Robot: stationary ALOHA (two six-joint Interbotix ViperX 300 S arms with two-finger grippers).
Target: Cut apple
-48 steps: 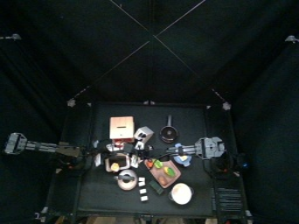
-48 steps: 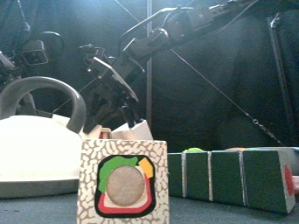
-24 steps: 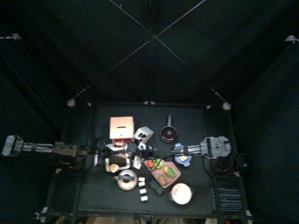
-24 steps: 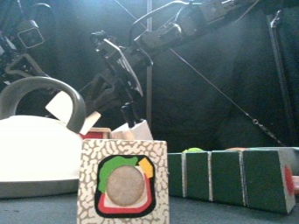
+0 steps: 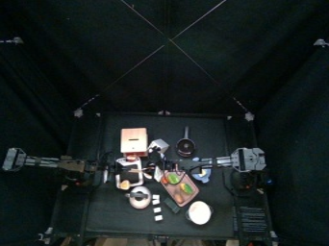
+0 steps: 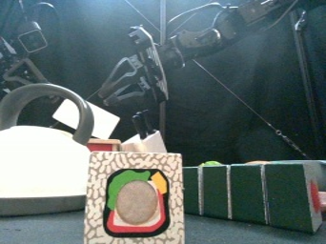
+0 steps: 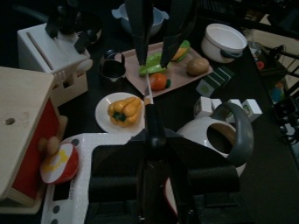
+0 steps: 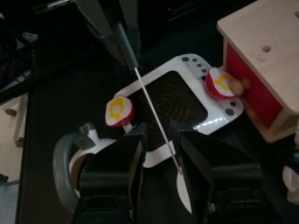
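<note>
White griddle carries apple, left gripper has knife

Apple (image 7: 159, 81) lies on white griddle, near other toy produce. Left gripper (image 7: 152, 142) clamps a thin knife (image 8: 156, 122). Right gripper (image 8: 172, 147) is spread wide either side of the blade, not touching it.

Apple (image 7: 159, 81) small, partly hidden

Both arms are matt black, built of chunky jointed blocks. In the front view the left arm (image 6: 133, 71) shows boxy motor housings and looped dark cables, with a square camera unit at about ten o'clock. The right gripper (image 8: 158, 171) has thick, rounded black fingers (image 8: 111, 175); the left gripper (image 7: 152, 171) looks alike, with a slim central rail.
</note>
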